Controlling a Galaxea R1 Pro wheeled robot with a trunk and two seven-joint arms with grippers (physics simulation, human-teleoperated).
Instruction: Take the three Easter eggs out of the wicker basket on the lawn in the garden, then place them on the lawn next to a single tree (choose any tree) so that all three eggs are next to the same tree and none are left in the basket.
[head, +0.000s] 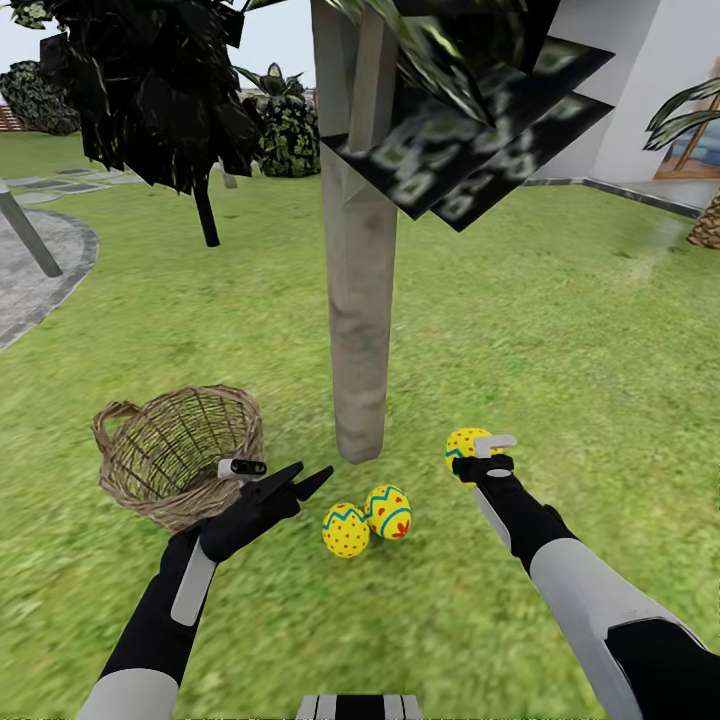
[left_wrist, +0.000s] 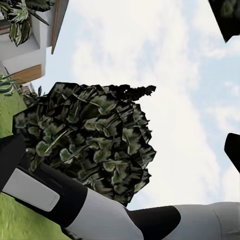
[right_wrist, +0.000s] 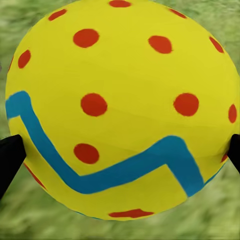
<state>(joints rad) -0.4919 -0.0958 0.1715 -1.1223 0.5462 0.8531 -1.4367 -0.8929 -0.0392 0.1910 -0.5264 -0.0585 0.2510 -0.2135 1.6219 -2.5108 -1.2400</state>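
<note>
Three eggs counted: two (head: 366, 520) lie touching on the lawn (head: 560, 330) at the tree (head: 360, 330) trunk's six o'clock, the third egg (right_wrist: 120, 107) pinched across its middle in the right gripper (head: 478, 452) jaws. Smooth, round, probably slippery. Left gripper (head: 300, 480) jaws spread wide beside one basket (head: 180, 455).

The mottled green lawn (head: 560, 330) carries a tan woven wicker basket (head: 180, 455) tipped just behind the left fingers (head: 300, 480), two touching yellow, blue-zigzagged eggs (head: 366, 520) just beyond those fingertips, and a pale grey-beige tree trunk (head: 358, 330).
</note>
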